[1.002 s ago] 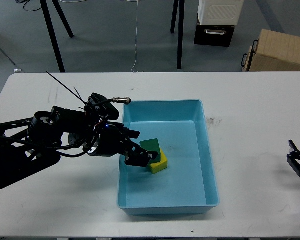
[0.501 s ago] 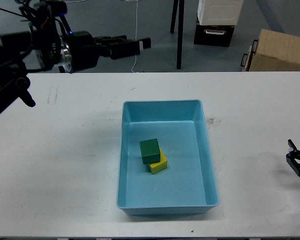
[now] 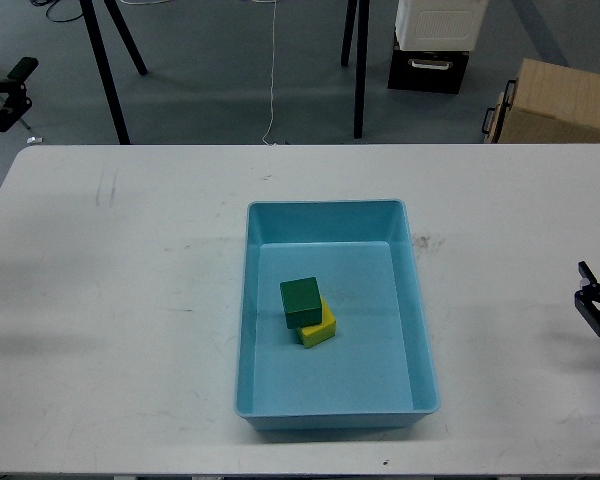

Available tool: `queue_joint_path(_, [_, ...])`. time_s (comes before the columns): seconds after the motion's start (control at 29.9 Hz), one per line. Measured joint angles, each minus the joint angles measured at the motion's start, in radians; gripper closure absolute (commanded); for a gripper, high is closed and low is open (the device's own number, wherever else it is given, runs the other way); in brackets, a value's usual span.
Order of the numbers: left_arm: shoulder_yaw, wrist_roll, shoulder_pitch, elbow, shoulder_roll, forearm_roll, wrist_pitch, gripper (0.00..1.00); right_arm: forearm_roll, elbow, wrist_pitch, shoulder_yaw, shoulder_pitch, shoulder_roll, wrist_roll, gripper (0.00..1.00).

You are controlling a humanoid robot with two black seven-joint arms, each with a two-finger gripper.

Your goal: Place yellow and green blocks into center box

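The green block (image 3: 300, 301) sits inside the light blue center box (image 3: 420, 300), resting partly on top of the yellow block (image 3: 320, 330). Both lie a little left of the box's middle. Nothing holds them. Only a small dark part of my left gripper (image 3: 4, 92) shows at the far upper left edge, off the table and far from the box. Its fingers cannot be told apart. My right gripper (image 3: 584, 286) shows at the right edge over the table, its two fingers apart and empty, well right of the box.
The white table (image 3: 120, 300) carries only the box. Behind it on the floor stand black stand legs (image 3: 358, 70), a black and white case (image 3: 435, 45) and a wooden cabinet (image 3: 555, 100).
My left arm has let go of the green block in the box, risen and swung away to the far upper left, almost out of view. The right gripper has moved slightly toward the back of the table.
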Motion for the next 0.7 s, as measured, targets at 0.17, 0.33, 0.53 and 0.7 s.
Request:
queue_joint_path(0.17, [-0.182,-0.011,0.174,-0.089,-0.091,-0.066,0.080,0.03,0.000,0.008,0.000,0.005,0.000,-0.008,0.000,0.00])
queue_joint_path(0.33, [-0.257,-0.095,0.305,-0.170,-0.211,-0.069,0.087,0.02,0.000,0.008,0.000,0.006,0.000,-0.008,0.000,0.00])
queue_joint_path(0.53, [-0.255,-0.154,0.331,-0.179,-0.249,-0.062,0.098,0.00,0.000,0.008,0.000,0.007,0.000,-0.009,0.000,0.00])
queue_joint_path(0.7, [-0.262,-0.154,0.321,-0.170,-0.249,-0.063,0.192,0.00,-0.001,0.006,0.000,0.007,-0.002,-0.008,0.000,0.00])
